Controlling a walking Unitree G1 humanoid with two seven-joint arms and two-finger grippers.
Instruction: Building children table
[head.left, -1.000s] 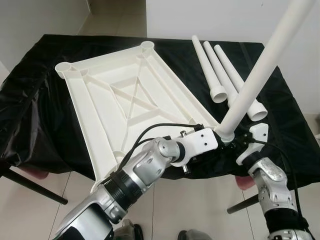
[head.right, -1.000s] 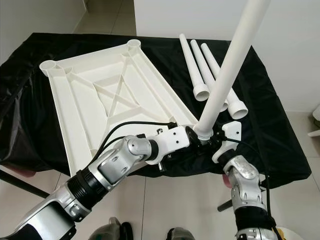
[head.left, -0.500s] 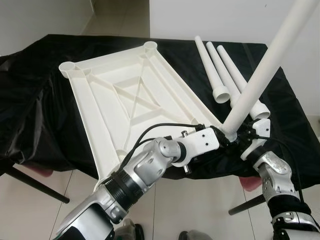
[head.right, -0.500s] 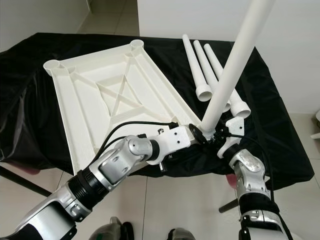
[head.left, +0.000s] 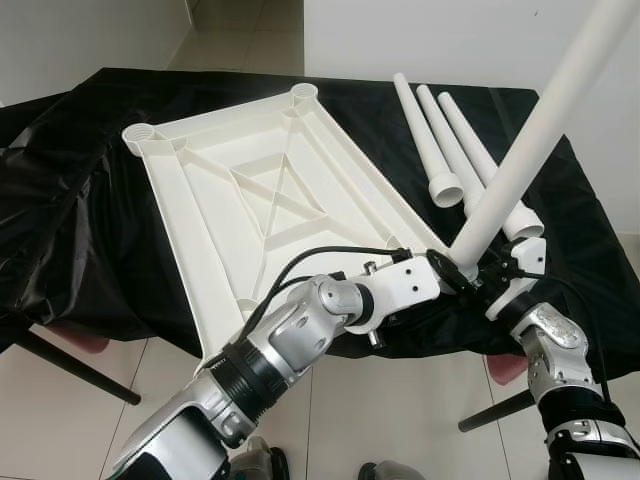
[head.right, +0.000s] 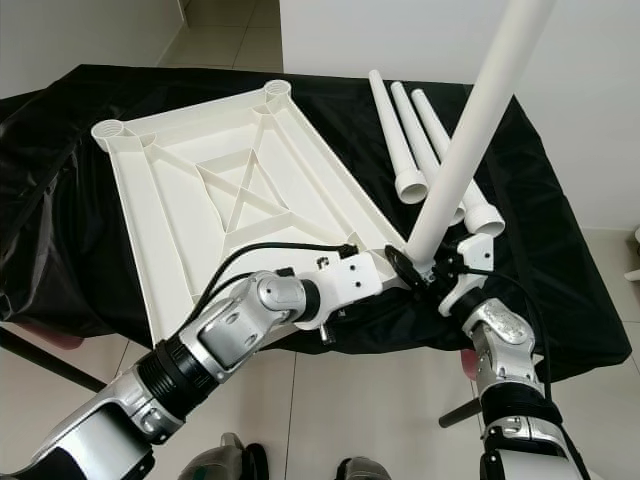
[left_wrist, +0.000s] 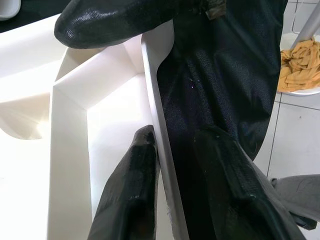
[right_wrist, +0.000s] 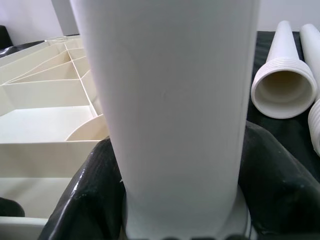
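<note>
Your right gripper (head.right: 432, 268) jaws hold the leg (head.right: 470, 130) at the corner socket; left gripper (left_wrist: 172, 165) jaws stand open around the tabletop (head.left: 250, 210) rim. Twist the leg home next.

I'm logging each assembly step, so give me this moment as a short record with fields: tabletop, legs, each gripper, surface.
tabletop: white tabletop lying underside up on the black cloth
standing leg: white leg tilted, its lower end at the tabletop's near right corner
spare legs: three legs lying side by side on the cloth
left gripper: left gripper open around the tabletop's rim beside that corner
right gripper: right gripper closed around the leg's base
</note>
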